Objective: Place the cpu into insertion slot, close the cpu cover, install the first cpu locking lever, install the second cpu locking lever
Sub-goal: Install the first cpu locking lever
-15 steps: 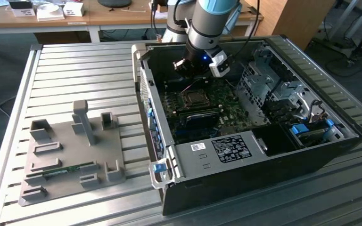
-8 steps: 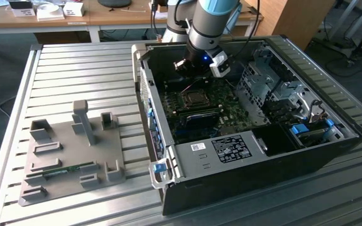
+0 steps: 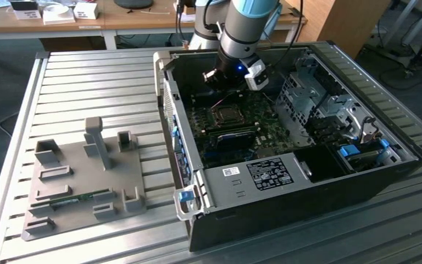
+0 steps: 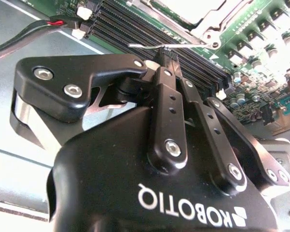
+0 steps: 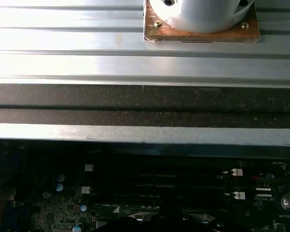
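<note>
In the second wrist view my gripper [image 4: 167, 57] is shut, its two black fingers [image 4: 170, 96] pressed together. The tips sit right at a thin silvery locking lever [image 4: 150, 46] that sticks out from the edge of the insertion slot [image 4: 210, 36] over the memory slots. The pale cpu [image 4: 186, 7] lies in the slot, and the silvery cpu cover [image 4: 203, 24] frames it, lying down around it. In the exterior view the arm's wrist [image 3: 234, 69] hangs inside the open grey computer case [image 3: 284, 181], just behind the square insertion slot [image 3: 226, 114] on the green motherboard.
Long black memory slots [image 4: 135, 26] lie beside the socket, with a red-and-black cable [image 4: 43, 26] close by. Drive cages [image 3: 321, 104] fill the case at the exterior view's right. A grey fixture plate [image 3: 86, 181] stands on the slatted aluminium table [image 3: 94, 82] at the exterior view's left.
</note>
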